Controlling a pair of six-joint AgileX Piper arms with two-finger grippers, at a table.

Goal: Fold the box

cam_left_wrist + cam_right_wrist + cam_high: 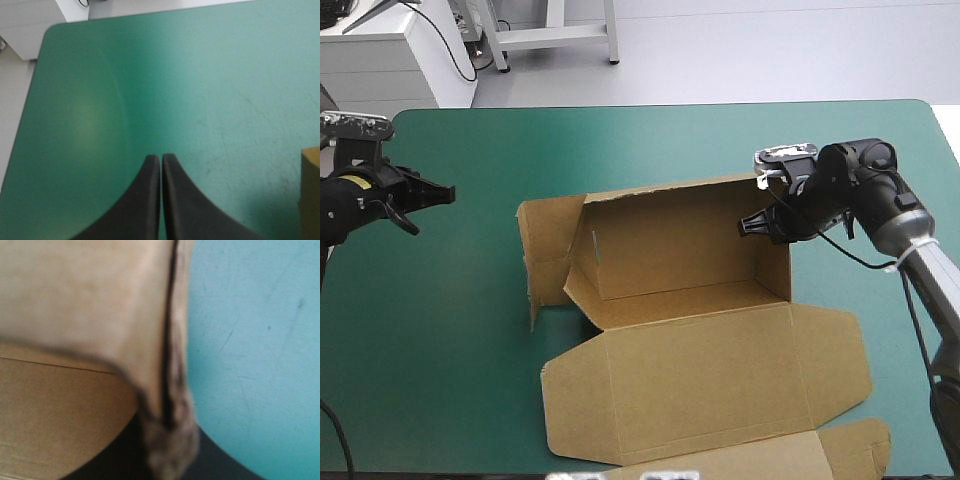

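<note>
The brown box (pixel 680 250) is tipped up in the middle of the table, open, with its floor tilted up at the back. Its lid (pixel 700 380) lies flat toward the front edge, and a side flap (pixel 545 255) stands loosely at the left end. My right gripper (pixel 752 226) is at the top of the right wall, shut on the box. The right wrist view shows that wall (pixel 100 305) running between my fingers (pixel 167 440). My left gripper (pixel 440 193) hangs far to the left of the box, shut (pixel 161 157) on nothing. A box corner (pixel 311 190) shows ahead of it.
The teal-green cover (pixel 440 330) lies bare between the left gripper and the box. A lid flap (pixel 820 455) reaches the table's front edge at the right. A white cabinet (pixel 390 55) stands beyond the far left corner.
</note>
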